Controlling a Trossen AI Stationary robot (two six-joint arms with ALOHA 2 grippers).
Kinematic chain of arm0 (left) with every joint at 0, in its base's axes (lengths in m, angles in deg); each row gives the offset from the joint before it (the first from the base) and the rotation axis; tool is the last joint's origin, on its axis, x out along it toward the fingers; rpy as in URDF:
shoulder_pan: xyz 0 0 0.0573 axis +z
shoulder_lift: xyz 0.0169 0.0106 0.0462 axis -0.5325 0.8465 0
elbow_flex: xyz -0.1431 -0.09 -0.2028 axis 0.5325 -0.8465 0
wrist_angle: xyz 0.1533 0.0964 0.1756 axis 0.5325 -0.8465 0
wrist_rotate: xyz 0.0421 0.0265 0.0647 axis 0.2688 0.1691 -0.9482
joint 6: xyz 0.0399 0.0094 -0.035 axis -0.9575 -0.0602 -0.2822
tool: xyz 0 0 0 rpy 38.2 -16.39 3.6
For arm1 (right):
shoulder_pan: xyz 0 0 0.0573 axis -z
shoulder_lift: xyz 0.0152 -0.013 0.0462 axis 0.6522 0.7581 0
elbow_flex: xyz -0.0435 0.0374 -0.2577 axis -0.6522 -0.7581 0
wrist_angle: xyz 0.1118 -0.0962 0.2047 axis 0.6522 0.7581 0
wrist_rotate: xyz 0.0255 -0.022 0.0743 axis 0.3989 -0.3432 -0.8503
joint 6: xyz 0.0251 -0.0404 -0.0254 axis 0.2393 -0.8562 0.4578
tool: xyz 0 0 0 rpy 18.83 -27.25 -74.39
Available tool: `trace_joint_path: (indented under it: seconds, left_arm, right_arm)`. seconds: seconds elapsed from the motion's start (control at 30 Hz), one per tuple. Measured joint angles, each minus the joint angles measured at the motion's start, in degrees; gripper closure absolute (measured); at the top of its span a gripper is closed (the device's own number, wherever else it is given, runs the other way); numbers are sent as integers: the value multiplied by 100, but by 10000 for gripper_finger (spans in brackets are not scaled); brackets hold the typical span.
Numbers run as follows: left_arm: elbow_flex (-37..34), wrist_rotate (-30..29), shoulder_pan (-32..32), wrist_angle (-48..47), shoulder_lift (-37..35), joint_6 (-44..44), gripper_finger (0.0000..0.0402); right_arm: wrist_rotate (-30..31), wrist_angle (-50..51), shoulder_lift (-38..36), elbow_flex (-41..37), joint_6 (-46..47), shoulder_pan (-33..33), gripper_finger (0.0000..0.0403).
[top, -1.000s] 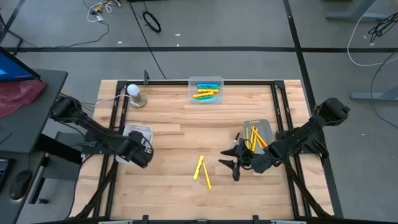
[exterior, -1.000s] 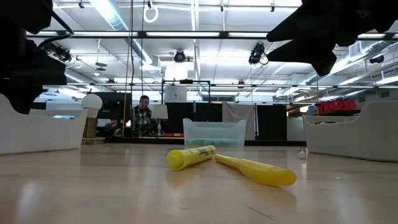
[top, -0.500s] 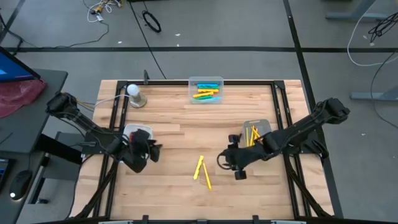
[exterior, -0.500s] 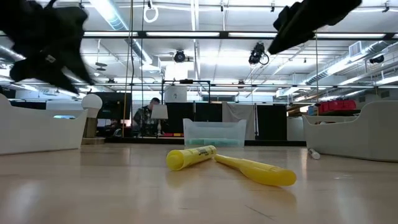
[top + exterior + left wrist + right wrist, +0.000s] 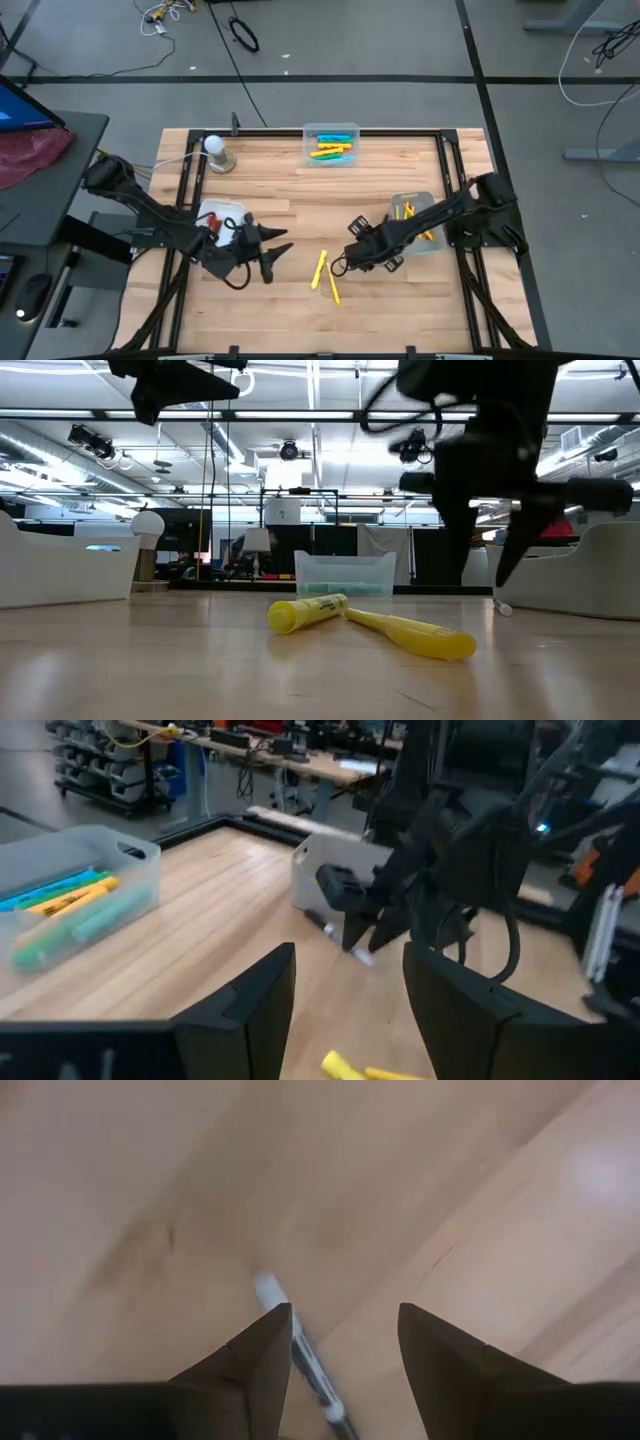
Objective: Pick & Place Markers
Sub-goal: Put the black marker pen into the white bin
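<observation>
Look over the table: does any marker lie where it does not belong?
Two yellow markers lie loose mid-table, outside every bin. A thin white marker lies on the wood below the open right gripper, beside the right bin.

Two yellow markers (image 5: pixel 325 276) loose on the bench (image 5: pixel 290 180). Three bins: one clear (image 5: pixel 331 143), one white (image 5: pixel 222 212), one grey. One thin white marker (image 5: pixel 300 1350).

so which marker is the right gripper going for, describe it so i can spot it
Start from the grey bin on the right side of the wooden table. Just off its inner side, the open right gripper hangs over a thin white marker lying alone on bare wood. The two markers nearby in mid-table are yellow; this one is white and much slimmer.
</observation>
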Motion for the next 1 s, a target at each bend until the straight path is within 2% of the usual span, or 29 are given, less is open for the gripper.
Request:
trace_joint_path:
  seconds: [0.17,0.37,0.57,0.7,1.0]
  left_arm:
    - [-2,-20,34,12,423,278,209]
    - [-4,-12,151,374,873,323,209]
    - [-7,-3,227,499,1043,475,209]
    - [-7,-2,223,502,1044,480,209]
    - [-7,1,297,522,1045,484,209]
  right_arm:
    - [90,387,162,-2,-516,60,215]
    - [38,358,160,-21,-1115,60,215]
    - [-308,78,141,-343,-1584,65,226]
    - [-320,-14,120,-467,-1653,99,261]
    - [-384,-117,131,-484,-1752,244,388]
